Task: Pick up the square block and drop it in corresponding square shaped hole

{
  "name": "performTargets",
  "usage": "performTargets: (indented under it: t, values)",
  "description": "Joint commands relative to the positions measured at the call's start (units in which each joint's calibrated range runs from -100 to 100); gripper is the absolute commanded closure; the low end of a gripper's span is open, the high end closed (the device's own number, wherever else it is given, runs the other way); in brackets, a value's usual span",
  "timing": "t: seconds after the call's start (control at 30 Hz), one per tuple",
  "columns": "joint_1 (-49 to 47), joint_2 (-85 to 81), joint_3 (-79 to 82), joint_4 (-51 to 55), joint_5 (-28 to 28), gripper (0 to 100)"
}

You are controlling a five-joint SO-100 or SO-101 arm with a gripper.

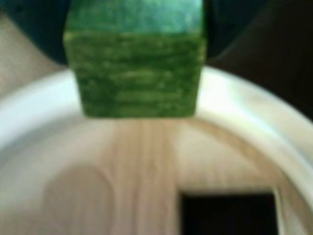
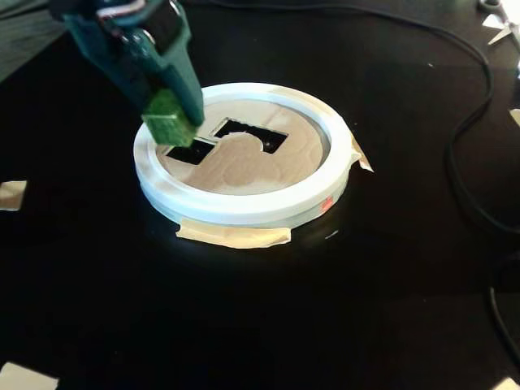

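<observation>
My gripper [image 2: 171,114] is shut on a green square block [image 2: 170,119], which fills the top of the wrist view [image 1: 134,68] between two dark fingers. It hangs over the left rim of a round white-rimmed sorter [image 2: 244,207] with a wooden lid [image 2: 244,166]. A square hole [image 2: 189,151] lies just below and right of the block in the fixed view. In the wrist view a dark square hole [image 1: 227,214] sits at the lower right, and the block is above the white rim [image 1: 244,107].
A second dark hole [image 2: 252,134] lies further back in the lid. The sorter is taped to the black table with beige tape [image 2: 234,236]. A black cable [image 2: 467,122] runs along the right side. Paper scraps [image 2: 11,195] lie at the table's left.
</observation>
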Motion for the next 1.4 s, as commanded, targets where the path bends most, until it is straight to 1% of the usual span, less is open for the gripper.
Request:
performTargets:
  t: [0.0, 0.13, 0.23, 0.3, 0.4, 0.7, 0.73, 0.9, 0.93, 0.97, 1.0, 1.13, 1.23, 1.27, 1.37]
  values:
    - [-5.7, 2.6, -4.8, -3.7, -1.8, 63]
    - [-9.5, 4.9, -4.9, -4.2, -3.7, 63]
    - [-10.9, 7.4, -4.9, -7.8, -3.8, 63]
    - [-12.2, 10.5, -4.9, -12.0, -3.9, 63]
    - [-12.3, 13.1, -4.9, -14.4, -3.9, 63]
    - [-12.2, 14.0, -4.7, -13.7, -3.7, 62]
    - [-12.2, 13.9, -4.7, -13.4, -3.8, 60]
    - [-12.2, 13.0, -4.2, -13.1, -3.8, 17]
    - [-12.3, 13.0, -4.5, -13.0, -3.8, 7]
    - [-12.3, 13.0, -4.5, -13.0, -3.8, 3]
    - [-12.4, 13.0, -4.6, -12.9, -3.8, 1]
    - [-14.3, 9.5, -4.0, -11.9, -3.8, 1]
    - [-14.4, 6.1, -5.0, -6.5, -3.8, 1]
    - [-13.8, 2.5, -5.0, -3.3, -3.8, 1]
    - [-12.9, -2.8, -4.9, 0.0, -3.7, 1]
